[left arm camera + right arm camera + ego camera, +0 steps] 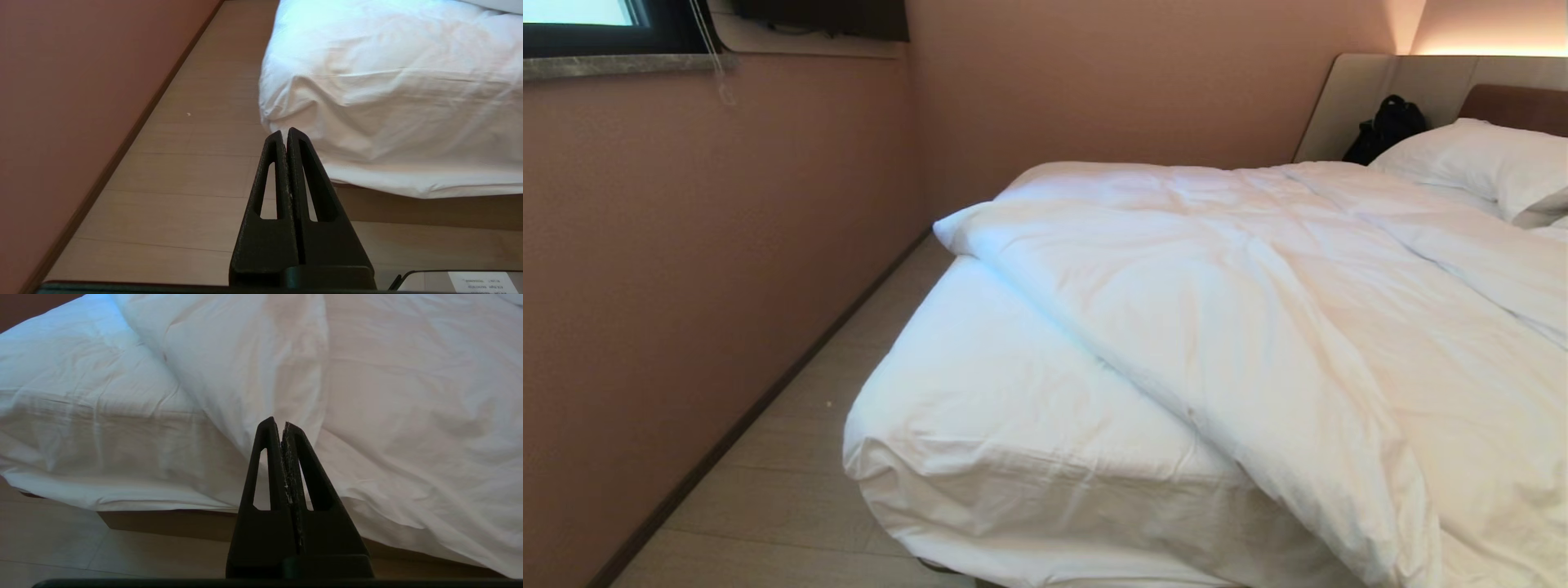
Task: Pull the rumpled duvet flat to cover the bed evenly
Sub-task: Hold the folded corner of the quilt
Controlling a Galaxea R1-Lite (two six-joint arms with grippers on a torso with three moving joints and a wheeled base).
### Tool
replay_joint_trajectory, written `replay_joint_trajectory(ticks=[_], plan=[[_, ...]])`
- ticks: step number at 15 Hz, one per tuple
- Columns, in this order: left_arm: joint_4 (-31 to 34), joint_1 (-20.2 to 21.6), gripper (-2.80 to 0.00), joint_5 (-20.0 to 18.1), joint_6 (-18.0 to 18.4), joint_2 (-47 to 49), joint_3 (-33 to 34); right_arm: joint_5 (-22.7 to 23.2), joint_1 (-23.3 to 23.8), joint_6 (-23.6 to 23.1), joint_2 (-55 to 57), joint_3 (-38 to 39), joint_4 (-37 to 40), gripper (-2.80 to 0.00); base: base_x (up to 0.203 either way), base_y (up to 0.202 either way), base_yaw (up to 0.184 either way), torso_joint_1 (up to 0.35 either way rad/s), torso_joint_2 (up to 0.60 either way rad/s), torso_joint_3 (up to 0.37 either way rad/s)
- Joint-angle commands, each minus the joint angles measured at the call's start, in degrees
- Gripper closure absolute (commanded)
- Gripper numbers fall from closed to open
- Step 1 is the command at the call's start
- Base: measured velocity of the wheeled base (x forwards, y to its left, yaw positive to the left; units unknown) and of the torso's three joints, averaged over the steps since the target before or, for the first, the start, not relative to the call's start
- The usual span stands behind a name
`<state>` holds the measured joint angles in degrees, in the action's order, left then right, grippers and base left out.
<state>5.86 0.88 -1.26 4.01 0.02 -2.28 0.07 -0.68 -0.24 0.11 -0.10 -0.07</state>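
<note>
A wide, low bed [980,425] with a white fitted sheet over its mattress fills the right and middle of the head view. Its near left corner is bare sheet, lightly wrinkled at the edge. A thick, puffy white duvet [1258,327] lies across the bed at a slant. One of its corners points toward the left side of the bed, about halfway up, and from there its edge runs diagonally down toward the foot on the right, where the cover spills over the end of the mattress. The duvet shows soft creases and a long fold running toward the headboard.

At the far right, a plump white pillow [1478,163] rests against a beige padded headboard with a brown panel [1515,106]. A small black bag [1388,126] sits beside the pillow, against the headboard. A dusty pink wall [686,245] runs along the left, with pale wood-look floor [792,457] between it and the bed, and a dark window frame [596,33] at the upper left.

Neither arm appears in the head view. In the left wrist view, the black left pincer [285,131] has its two fingers pressed together with nothing between them; it hangs above the floor, near the sheeted corner of the bed. In the right wrist view, the black right pincer [277,422] is likewise fully closed and empty, pointing at the foot of the bed where the duvet's edge crosses the sheet and hangs over.
</note>
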Motion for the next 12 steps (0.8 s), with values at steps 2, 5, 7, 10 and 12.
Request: replay_joint_trajectory(ticks=[2, 5, 7, 10, 12], plan=[[0.02, 0.00, 0.00, -0.05, -0.05, 0.06, -0.01, 0.01, -0.02, -0.02, -0.02, 0.01, -0.01, 0.00, 0.000, 0.195, -0.002, 0.004, 0.00, 0.005], [0.02, 0.00, 0.00, -0.03, 0.03, -0.02, -0.01, 0.01, -0.02, -0.02, -0.02, 0.01, -0.01, 0.00, 0.000, 0.196, -0.001, 0.001, 0.00, 0.005], [0.02, 0.00, 0.00, 0.03, 0.03, 0.06, -0.01, 0.01, -0.02, -0.02, -0.02, 0.01, -0.01, 0.00, 0.000, 0.198, 0.001, 0.002, 0.01, 0.007], [0.02, 0.00, 0.00, 0.02, 0.03, 0.06, -0.01, 0.01, -0.02, -0.02, -0.02, 0.01, -0.01, 0.00, 0.000, 0.196, -0.001, 0.001, 0.00, 0.001], [0.02, 0.00, 0.00, 0.03, 0.03, 0.06, -0.01, 0.01, -0.02, -0.02, -0.02, 0.01, -0.01, 0.00, 0.000, 0.183, 0.001, 0.003, 0.00, 0.002]])
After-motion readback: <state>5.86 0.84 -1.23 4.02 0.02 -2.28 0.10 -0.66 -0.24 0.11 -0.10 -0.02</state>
